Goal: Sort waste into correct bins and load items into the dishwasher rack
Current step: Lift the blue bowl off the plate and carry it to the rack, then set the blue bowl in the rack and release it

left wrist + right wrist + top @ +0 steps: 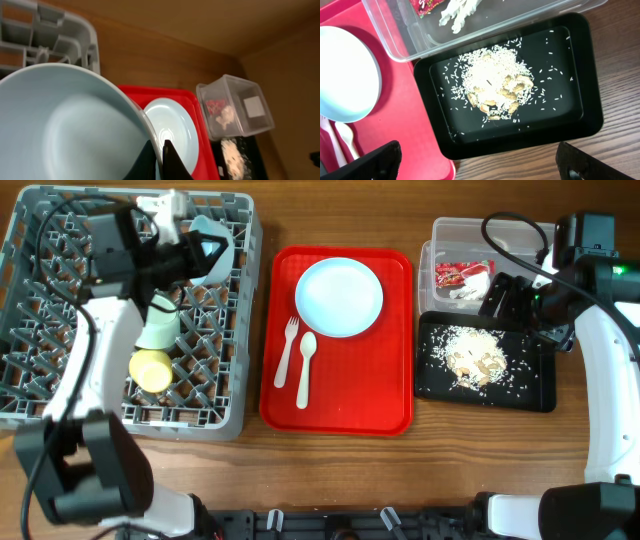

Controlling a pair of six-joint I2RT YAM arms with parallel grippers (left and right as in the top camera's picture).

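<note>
My left gripper (205,250) is shut on the rim of the light blue bowl (218,252), holding it tilted over the back right of the grey dishwasher rack (60,350). In the left wrist view the fingers (172,162) pinch the bowl (70,130) wall. A yellow cup (150,370) and a pale green saucer-bowl (160,325) sit in the rack. The plate (340,297), fork (288,350) and spoon (306,365) lie on the red tray (390,395). My right gripper (508,298) hangs open over the black tray (570,117), which holds rice scraps (495,85). The clear tub (450,230) holds the red wrapper (460,273) and white napkin (475,288).
The red tray lies between the rack and the two bins. Bare wooden table (330,465) runs along the front. The right arm's cable (510,235) loops over the clear tub.
</note>
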